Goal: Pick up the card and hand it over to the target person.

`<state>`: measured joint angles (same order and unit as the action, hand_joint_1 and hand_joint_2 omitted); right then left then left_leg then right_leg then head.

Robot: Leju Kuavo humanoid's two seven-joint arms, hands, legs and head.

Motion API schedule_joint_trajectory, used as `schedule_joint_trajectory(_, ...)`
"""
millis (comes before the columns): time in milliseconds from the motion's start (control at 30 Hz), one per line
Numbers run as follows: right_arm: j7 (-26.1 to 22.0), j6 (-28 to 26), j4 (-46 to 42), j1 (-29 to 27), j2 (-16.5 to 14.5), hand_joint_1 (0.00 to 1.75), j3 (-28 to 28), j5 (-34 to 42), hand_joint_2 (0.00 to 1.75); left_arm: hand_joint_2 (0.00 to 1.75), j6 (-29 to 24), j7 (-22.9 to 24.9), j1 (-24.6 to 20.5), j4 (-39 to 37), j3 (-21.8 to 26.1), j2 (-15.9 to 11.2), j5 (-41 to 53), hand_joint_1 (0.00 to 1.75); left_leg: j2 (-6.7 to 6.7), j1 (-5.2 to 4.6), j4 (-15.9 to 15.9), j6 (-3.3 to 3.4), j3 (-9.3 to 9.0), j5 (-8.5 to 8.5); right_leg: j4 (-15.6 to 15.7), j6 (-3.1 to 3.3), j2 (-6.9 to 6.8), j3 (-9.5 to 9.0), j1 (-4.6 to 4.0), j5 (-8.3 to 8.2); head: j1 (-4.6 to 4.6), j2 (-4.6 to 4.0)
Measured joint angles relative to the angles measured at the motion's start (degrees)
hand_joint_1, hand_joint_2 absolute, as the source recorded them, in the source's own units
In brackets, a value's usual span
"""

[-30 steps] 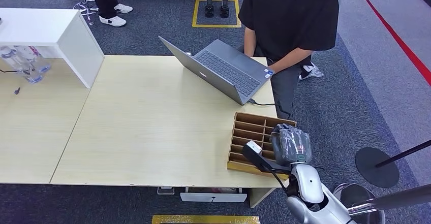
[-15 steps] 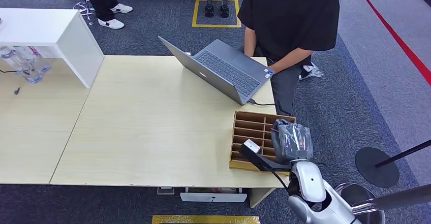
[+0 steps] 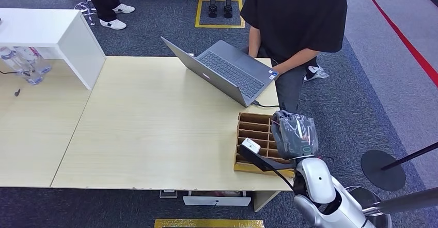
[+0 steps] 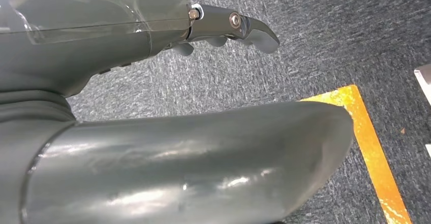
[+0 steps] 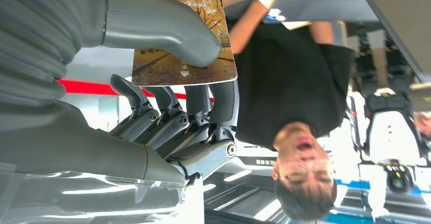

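Note:
In the right wrist view the card (image 5: 183,46), printed with an autumn tree scene, is pinched between the thick thumb and the dark fingers (image 5: 198,107) of my right hand (image 5: 167,97). From the head view my right hand (image 3: 294,135) hovers over the far right part of the wooden slotted box (image 3: 247,167) and hides the card. The person in a black shirt (image 3: 297,21) sits just beyond the table's far right corner, facing me. My left hand (image 4: 223,26) hangs over the grey carpet and holds nothing, its fingers loosely extended.
An open grey laptop (image 3: 227,73) lies on the light wooden table (image 3: 155,130) in front of the person. A white cabinet (image 3: 51,31) and plastic bottles (image 3: 26,62) stand at the far left. A black stand base (image 3: 382,170) sits on the floor to the right.
My right hand has risen with the card and moved away from me, over the box toward the person. The person and the laptop have stayed put.

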<state>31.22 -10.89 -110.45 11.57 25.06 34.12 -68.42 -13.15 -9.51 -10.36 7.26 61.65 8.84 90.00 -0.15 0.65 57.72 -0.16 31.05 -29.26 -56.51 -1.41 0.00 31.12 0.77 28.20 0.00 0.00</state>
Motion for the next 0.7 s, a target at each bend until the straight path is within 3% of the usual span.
schedule_joint_trajectory(400, 1.8, 2.6, 10.6, 8.3, 4.7, 1.59, -4.3, 4.3, 1.75, 0.0, 0.6, 1.1, -1.3, 0.2, -3.1, 0.1, 0.0, 0.0, -0.07, 0.01, 0.0, 0.03, 0.01, 0.04, 0.1, -0.06, -0.06, -0.04, 0.0, -0.04, 0.0, 0.0)
schedule_joint_trajectory(700, 2.7, 1.4, 17.7, 9.6, 6.2, 1.57, -4.7, 2.6, 1.75, 0.0, 1.0, 1.7, -1.7, 0.2, -4.5, 0.2, 0.0, 0.0, -0.1, 0.03, 0.0, 0.02, -0.06, 0.06, 0.1, -0.05, -0.1, -0.14, -0.02, -0.06, 0.0, 0.0)
